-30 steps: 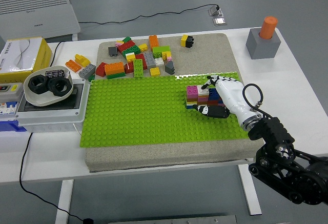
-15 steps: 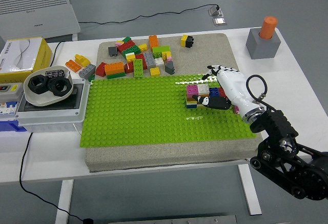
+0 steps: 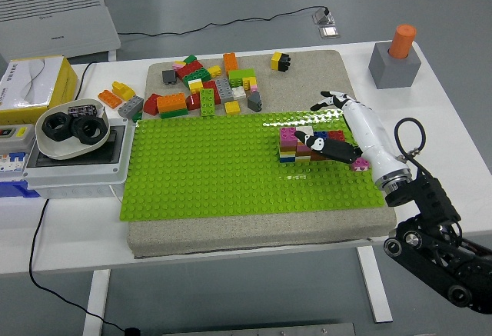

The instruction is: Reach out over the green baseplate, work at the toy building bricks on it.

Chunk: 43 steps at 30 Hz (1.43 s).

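Observation:
The green baseplate (image 3: 207,167) lies on a beige mat in the middle of the table. Toward its right side stands a small stack of bricks (image 3: 290,145) in pink, white, brown, yellow and blue, with red and blue bricks (image 3: 332,135) joined on at its right. My right hand (image 3: 314,121) hovers over the stack from the right. Its fingers (image 3: 327,99) are spread toward the plate's back edge, and its black thumb (image 3: 327,147) reaches over the stack. It holds nothing. A pink brick (image 3: 359,164) sits under the wrist. The left arm is out of view.
Several loose bricks (image 3: 207,90) lie heaped on the mat behind the plate, with a yellow-black one (image 3: 280,61) apart. A grey block with an orange cylinder (image 3: 396,59) stands at the back right. On the left sit a switch box (image 3: 77,163) carrying a white bowl (image 3: 69,128), and a yellow box (image 3: 34,82).
My right hand has risen off the brick stack and drawn back to the right, its fingers spreading apart. The stack stays on the plate.

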### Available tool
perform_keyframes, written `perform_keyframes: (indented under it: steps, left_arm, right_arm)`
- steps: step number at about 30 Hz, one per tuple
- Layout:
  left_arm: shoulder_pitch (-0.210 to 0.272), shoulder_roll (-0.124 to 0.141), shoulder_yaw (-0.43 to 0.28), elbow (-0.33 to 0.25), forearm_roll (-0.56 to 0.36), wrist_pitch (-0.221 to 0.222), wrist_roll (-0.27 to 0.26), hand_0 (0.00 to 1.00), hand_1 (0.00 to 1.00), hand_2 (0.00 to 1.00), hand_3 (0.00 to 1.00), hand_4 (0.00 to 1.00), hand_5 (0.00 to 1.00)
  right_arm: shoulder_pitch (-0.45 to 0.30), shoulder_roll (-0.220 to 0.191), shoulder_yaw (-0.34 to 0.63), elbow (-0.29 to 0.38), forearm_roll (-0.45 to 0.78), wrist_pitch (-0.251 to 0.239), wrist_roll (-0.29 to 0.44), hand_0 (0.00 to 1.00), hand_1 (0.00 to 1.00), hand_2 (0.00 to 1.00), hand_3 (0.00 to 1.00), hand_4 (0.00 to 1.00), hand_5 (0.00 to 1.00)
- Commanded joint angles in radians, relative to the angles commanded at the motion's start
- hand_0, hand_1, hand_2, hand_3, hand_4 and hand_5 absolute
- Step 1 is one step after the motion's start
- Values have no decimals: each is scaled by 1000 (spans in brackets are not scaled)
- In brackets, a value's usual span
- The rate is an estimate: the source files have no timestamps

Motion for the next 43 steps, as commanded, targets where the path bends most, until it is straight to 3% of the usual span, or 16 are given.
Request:
perform_keyframes:
  steps: [5,10,18,26,34,43]
  left_arm:
    - [-3,4,4,0,8,-4,8,739,576,526,704,738,823]
    - [-9,7,8,0,29,-9,15,739,576,526,704,737,821]
    - [-17,13,-10,0,86,1,0,739,576,527,697,737,810]
    - [-22,16,-5,0,81,29,-22,738,576,525,665,725,747]
    - [-31,7,39,0,53,90,-17,730,575,523,667,698,722]
    - [-35,3,68,0,38,93,-12,728,575,529,621,702,696]
  right_arm:
    - [-55,-14,51,60,63,-9,34,745,750,802,625,884,548]
    - [-61,-22,79,66,98,-14,56,737,744,791,628,881,546]
    - [-74,-14,93,78,51,-8,45,728,728,776,630,874,540]
    - [-73,-12,112,95,-9,-1,29,731,721,766,628,849,517]
    - [-63,-1,93,94,-38,2,24,731,723,767,625,846,514]
    - [-69,1,95,88,-18,-3,36,729,723,765,624,833,497]
